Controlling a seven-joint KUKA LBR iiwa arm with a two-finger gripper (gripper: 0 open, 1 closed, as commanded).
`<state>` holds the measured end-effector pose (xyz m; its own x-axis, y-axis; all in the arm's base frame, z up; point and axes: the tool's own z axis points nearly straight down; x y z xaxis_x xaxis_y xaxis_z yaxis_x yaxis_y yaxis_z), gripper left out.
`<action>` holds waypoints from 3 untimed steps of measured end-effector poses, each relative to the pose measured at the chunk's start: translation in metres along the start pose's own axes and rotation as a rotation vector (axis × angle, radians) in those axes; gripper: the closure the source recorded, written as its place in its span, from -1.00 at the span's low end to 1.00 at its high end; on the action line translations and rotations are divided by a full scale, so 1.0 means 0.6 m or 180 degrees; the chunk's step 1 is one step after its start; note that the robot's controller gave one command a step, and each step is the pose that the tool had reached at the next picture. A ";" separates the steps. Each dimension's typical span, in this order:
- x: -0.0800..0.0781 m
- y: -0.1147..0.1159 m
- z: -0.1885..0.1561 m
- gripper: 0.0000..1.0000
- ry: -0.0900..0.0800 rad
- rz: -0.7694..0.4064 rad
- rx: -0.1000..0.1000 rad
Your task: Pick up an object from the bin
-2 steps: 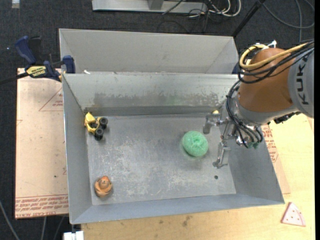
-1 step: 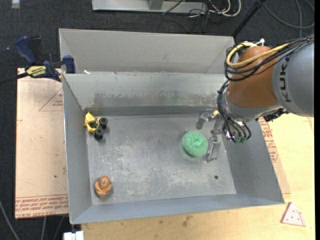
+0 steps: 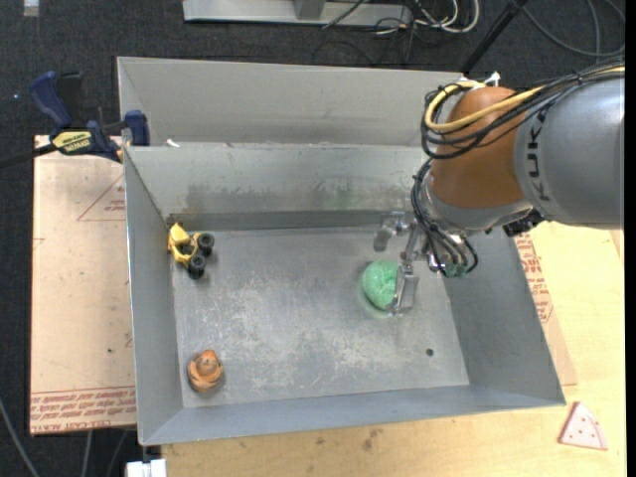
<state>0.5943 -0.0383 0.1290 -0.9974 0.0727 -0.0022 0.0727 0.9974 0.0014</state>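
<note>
Near-left corner: a small orange-brown knob sits on the floor of the bin, close to both the left and the near wall
Far-left floor: a yellow toy with black wheels lies at the foot of the far wall, well apart from the knob
Right of middle: a green rounded lump rests alone on the scuffed grey floor
Gripper: down inside the bin below the orange wrist cover, with the arm coming in from the right
Fingers: two metal prongs standing apart; the near one is upright and just beside the lump's right side, the other is farther off towards the far wall
Hold: nothing clamped that I can see; the lump sits left of the near prong, still on the floor
</note>
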 end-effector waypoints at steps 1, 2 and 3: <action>-0.008 -0.009 0.044 1.00 0.0004 0.0209 0.0003; -0.008 -0.009 0.044 -1.00 0.0004 0.0210 0.0003; -0.008 -0.009 0.044 -1.00 0.0004 0.0210 0.0003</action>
<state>0.5990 -0.0440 0.1024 -0.9904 0.1382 -0.0008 0.1382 0.9904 0.0006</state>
